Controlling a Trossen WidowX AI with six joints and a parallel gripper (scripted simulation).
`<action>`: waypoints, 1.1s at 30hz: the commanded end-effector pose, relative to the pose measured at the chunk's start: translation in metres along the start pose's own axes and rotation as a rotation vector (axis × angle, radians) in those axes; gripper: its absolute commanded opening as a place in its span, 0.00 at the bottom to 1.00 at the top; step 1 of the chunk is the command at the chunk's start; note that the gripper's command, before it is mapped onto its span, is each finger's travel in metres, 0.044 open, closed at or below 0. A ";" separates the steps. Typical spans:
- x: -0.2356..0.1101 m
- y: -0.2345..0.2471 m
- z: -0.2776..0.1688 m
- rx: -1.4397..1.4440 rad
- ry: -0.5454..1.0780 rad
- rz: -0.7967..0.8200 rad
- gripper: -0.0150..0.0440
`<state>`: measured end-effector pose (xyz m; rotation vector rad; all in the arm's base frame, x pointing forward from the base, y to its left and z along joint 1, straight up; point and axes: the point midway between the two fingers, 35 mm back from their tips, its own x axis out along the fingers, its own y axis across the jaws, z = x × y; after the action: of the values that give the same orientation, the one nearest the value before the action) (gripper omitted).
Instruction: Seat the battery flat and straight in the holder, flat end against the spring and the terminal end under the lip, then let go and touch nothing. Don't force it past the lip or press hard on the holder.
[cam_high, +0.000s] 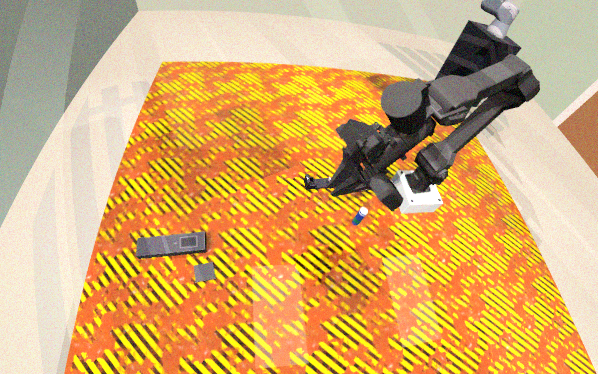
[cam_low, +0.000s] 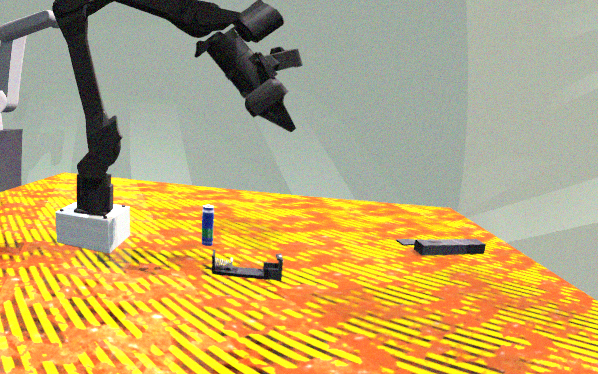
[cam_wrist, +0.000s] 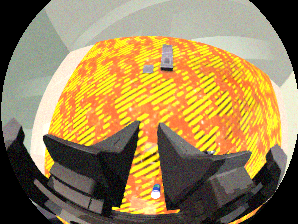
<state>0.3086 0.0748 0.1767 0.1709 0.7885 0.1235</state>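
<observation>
A blue battery with a green band and a pale top end stands upright on the patterned mat. The black holder lies beside it and is empty. In the exterior view, its pale spring is at the left end, nearer the battery, and the block with the lip is at the right end. My gripper is nearly shut, with a narrow gap and nothing between the fingers. It hangs high above the mat, pointing obliquely down, and hides part of the holder in the top view.
A dark grey oblong device lies far from the arm. A small flat grey plate lies near it. The arm's white base stands on the mat near the battery.
</observation>
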 end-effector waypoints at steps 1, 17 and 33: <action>0.003 0.019 -0.083 0.064 0.498 -0.109 0.25; -0.015 0.023 -0.121 0.069 0.747 -0.232 0.25; 0.042 0.008 -0.176 0.069 0.748 -0.232 0.25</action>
<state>0.2103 0.1075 0.0322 0.0864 1.5591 -0.0687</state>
